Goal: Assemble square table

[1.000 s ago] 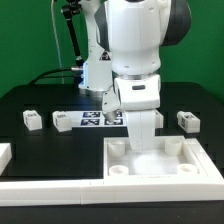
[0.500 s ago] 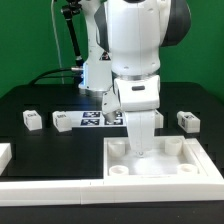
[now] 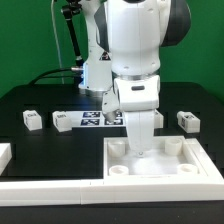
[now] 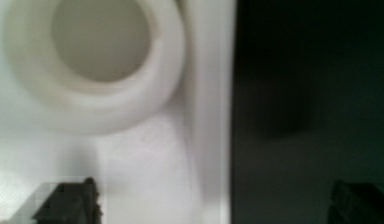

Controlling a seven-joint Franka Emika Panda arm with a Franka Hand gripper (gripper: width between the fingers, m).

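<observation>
Black worktop (image 3: 60, 148) carries the square table (image 3: 165, 162), gripper (image 3: 141, 150) low over it. Wrist view alone shows jaws wide apart, astride its edge.

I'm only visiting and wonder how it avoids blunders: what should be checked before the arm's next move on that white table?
1. Gripper open: ok, its fingers stand wide apart in the wrist view.
2. Gripper clear of the tabletop: cannot tell; the rim lies between the fingers, very close.
3. Tabletop lying flat, rim up: ok.
4. Sockets free: ok, none in view holds a leg.
5. Legs loose and apart from the tabletop: ok.
6. Fourth leg located: ok, partly hidden behind the gripper.
</observation>
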